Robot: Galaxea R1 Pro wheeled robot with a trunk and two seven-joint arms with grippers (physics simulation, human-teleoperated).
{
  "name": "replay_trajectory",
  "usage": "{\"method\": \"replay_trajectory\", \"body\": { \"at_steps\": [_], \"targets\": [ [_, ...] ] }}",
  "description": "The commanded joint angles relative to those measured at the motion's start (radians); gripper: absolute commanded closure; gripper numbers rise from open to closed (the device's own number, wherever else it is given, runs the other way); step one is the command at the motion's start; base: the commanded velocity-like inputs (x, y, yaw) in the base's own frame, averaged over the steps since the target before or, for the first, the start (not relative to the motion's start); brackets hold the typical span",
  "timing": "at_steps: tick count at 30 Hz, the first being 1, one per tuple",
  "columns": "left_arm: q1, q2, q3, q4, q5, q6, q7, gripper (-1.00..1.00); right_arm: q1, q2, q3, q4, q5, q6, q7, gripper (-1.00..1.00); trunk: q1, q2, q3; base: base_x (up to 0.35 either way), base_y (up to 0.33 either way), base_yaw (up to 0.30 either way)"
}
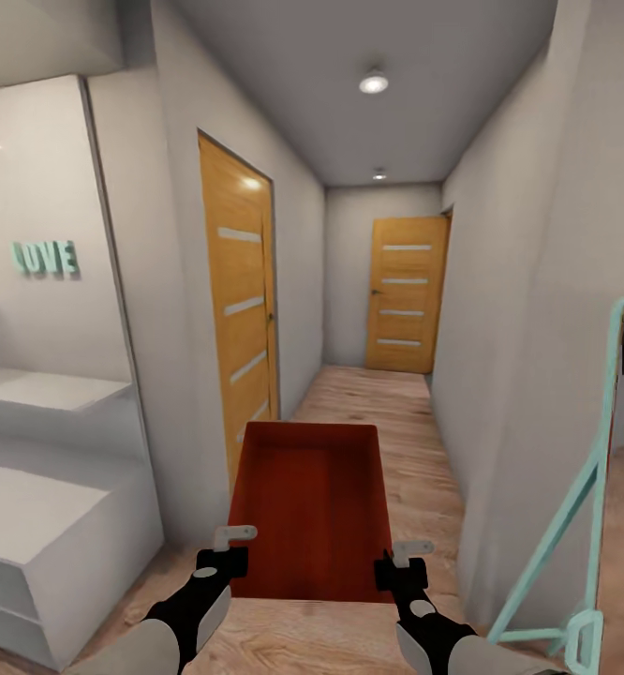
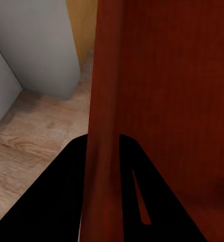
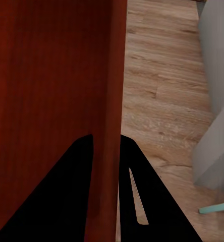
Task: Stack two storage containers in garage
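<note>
We're in transit: a narrow hallway with a wood plank floor (image 1: 378, 412), pale walls, one wooden door (image 1: 242, 309) on our left and a second door (image 1: 406, 295) at the far end. No garage in sight yet.

One storage container (image 1: 312, 506), orange-red and open-topped, is held off the floor in front of us between both arms, long axis pointing down the hall. The left end effector (image 1: 230, 553) pinches the container's left wall near the near corner; in the left wrist view the thin wall runs straight between the dark fingers (image 2: 56, 201). The right end effector (image 1: 398, 561) pinches the right wall the same way, and in the right wrist view its fingers (image 3: 66, 201) sit on either side of the wall edge. Both are pressed together on the container. We see just this one container.

Risks, as we judge them:
- Both grips sit at the near end of thin walls, so the far end hangs out unsupported; a sharp stop or turn could let it droop or slip out.
- If the arms drift apart or together, the walls could twist out of the pinch.
- The hall is tight. The teal frame (image 1: 574, 525) leaning on our right stands near the right arm and could catch it.
- The white shelf unit (image 1: 40, 525) on our left narrows the passage.
- Turning through a doorway with the container stuck out front could knock its far edge on the frame.
</note>
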Motion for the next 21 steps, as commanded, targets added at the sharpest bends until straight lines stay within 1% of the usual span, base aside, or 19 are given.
{"method": "replay_trajectory", "body": {
  "at_steps": [1, 21],
  "targets": [
    [0.000, 0.000, 0.016, 0.004, -0.002, -0.003, 0.060, 1.00, -0.002, 0.000, -0.032, -0.001, -0.017, -0.025, -0.016, 1.00, 0.001, -0.001, -0.002, 0.319, 0.178, -0.253],
    [0.000, 0.000, 0.017, 0.004, -0.003, -0.004, 0.060, 1.00, -0.002, 0.000, -0.032, -0.001, -0.017, -0.025, -0.016, 1.00, 0.001, -0.001, -0.002, 0.319, 0.175, -0.246]
  ]
}}
